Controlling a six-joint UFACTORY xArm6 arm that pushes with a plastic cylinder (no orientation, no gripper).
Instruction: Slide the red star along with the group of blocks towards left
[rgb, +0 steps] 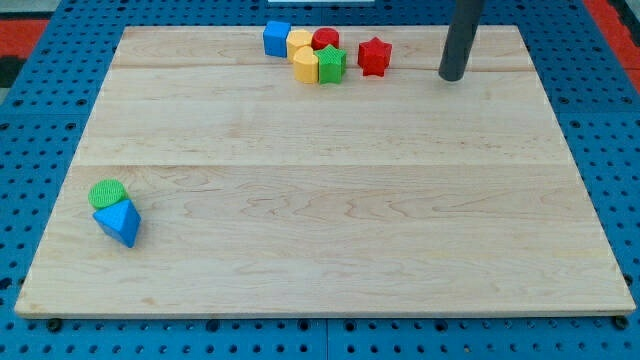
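My tip (452, 77) (a bare rod, no jaws to report) waits right of the red star (374, 56), apparently approaching; next, push it left into the far cluster.

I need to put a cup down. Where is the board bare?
The whole middle is bare, from the red star cluster down to the green cylinder and blue block. The view's top is crowded, with my tip there too.
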